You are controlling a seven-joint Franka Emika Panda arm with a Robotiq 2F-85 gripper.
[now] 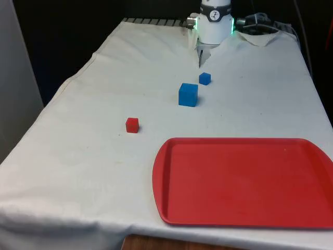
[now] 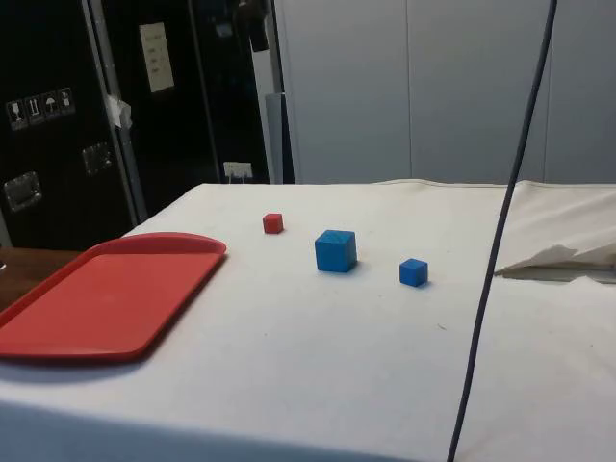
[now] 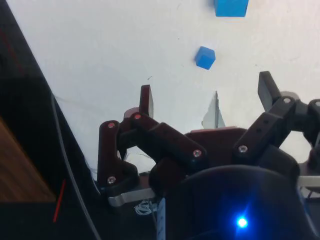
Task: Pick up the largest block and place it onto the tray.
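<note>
The large blue block sits just above the middle of the front view, on the white surface, with the small blue block just beyond it toward the upper right and the small red block well apart to its lower left. In the side view the large blue block stands between the red one and the small blue one.

My gripper hangs back from the blocks with its jaws spread wide and holding nothing.

My worry is the small blue block: in the wrist view it lies between my fingers and the large blue block at the top edge. If I run straight in low, I judge a finger could knock it or I could close on the wrong cube. Coming down off-centre could also nudge the large block and skew it.

The red tray fills the lower right of the front view, its near rim close to the surface's front edge, so a release too far forward risks the block tipping off. Between block and tray the cloth lies open, which gives me room to carry across.
</note>
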